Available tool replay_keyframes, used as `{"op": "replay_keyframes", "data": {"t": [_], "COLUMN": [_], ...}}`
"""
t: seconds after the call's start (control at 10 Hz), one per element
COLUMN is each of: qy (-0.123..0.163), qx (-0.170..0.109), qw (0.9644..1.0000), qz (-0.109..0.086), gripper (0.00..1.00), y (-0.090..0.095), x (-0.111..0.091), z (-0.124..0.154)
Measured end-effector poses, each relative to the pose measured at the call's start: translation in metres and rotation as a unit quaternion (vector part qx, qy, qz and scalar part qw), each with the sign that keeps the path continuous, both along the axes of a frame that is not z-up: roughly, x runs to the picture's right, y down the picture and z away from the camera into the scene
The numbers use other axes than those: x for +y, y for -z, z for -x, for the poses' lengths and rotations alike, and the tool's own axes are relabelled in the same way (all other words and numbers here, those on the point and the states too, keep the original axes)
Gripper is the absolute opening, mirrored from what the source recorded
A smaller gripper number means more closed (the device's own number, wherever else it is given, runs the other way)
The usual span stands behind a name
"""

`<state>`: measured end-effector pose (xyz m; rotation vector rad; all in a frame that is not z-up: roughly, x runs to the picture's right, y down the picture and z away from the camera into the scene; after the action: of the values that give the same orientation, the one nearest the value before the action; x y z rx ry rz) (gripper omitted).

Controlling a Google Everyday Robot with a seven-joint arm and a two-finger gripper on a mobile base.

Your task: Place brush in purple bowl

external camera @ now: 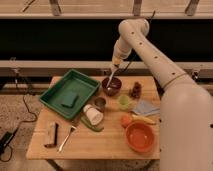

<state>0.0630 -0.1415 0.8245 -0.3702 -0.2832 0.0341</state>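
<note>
Clamped on the brush (112, 78), the claw (116, 65) is hanging just above the purple bowl (112, 86), at the end of the arm (150, 47) that is reaching in from the right of that bowl. Its 2 fingers are pressing together on the upper end of the handle, and the slim brush is hanging down from them at a slight tilt, its lower end dipping into the bowl's mouth. Whether the head is touching the bowl's bottom is hidden by the rim.

Judging from this, the task is nearing its end: the pickup and the carry are done, and the brush is standing over, and partly inside, its goal. What is remaining is the release and the withdrawal of the claw, so that the brush is resting in the bowl on its own.

Relative to the purple bowl, the green tray (70, 91) is lying to its left, the orange bowl (139, 137) well in front and to the right, and the metal fork (66, 138) far in front on the left of the wooden surface (95, 145).
</note>
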Motion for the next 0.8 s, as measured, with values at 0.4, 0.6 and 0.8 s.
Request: {"op": "replay_keyframes", "data": {"t": [0.4,0.6,0.8], "qy": [-0.003,-0.004,-0.004], "qx": [-0.013,0.004,0.018], "qw": [0.9998,0.9998,0.9997], "qz": [0.016,0.019,0.018], "gripper": [0.0,0.0,0.0], "y": [0.025,0.025,0.022], "x": [0.047,0.051,0.043], "z": [-0.022,-0.047,-0.063]}}
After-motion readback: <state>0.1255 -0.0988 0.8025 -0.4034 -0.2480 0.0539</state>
